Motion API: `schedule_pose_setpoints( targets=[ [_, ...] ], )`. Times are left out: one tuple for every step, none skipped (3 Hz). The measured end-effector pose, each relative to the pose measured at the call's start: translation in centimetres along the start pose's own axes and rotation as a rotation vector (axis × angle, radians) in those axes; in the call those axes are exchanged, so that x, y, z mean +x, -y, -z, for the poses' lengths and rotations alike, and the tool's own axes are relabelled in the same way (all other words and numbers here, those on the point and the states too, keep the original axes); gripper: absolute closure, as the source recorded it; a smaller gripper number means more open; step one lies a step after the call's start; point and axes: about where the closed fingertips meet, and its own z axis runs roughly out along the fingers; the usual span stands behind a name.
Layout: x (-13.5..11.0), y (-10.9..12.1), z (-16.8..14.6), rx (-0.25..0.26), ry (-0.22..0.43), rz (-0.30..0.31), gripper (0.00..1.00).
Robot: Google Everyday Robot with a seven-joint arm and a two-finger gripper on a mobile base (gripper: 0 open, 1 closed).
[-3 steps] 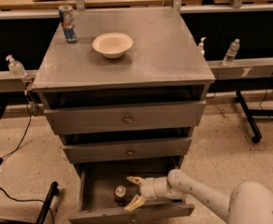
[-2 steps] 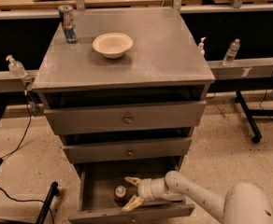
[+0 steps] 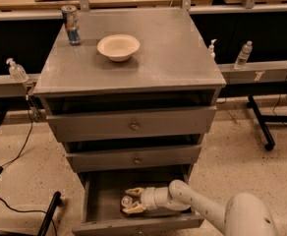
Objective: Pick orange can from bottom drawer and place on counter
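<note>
The bottom drawer is pulled open at the foot of the grey cabinet. The orange can sits on its floor near the middle; only its silver lid and a bit of the body show. My gripper reaches into the drawer from the right. Its two pale fingers are spread, one on the far side of the can and one on the near side. I cannot tell whether they touch it. The counter is the cabinet's broad grey top.
A cream bowl and a slim blue, red and silver can stand on the counter's far left. The two upper drawers are slightly ajar above the arm. Bottles hang on the side rails. A black cable runs along the floor at the left.
My gripper has moved a little left and deeper into the drawer, so its fingers now sit on both sides of the can. The can has not moved.
</note>
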Motion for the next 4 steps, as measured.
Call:
schedule_pose_setpoints(
  targets=[
    [0.3, 0.4, -1.1, 0.005, 0.014, -0.016, 0.74],
    [0.4, 0.4, -1.5, 0.002, 0.023, -0.022, 0.98],
    [-4.0, 1.0, 1.1, 0.02, 0.11, 0.025, 1.0],
    [-12.3, 1.2, 8.3, 0.02, 0.261, 0.082, 1.0]
  ],
)
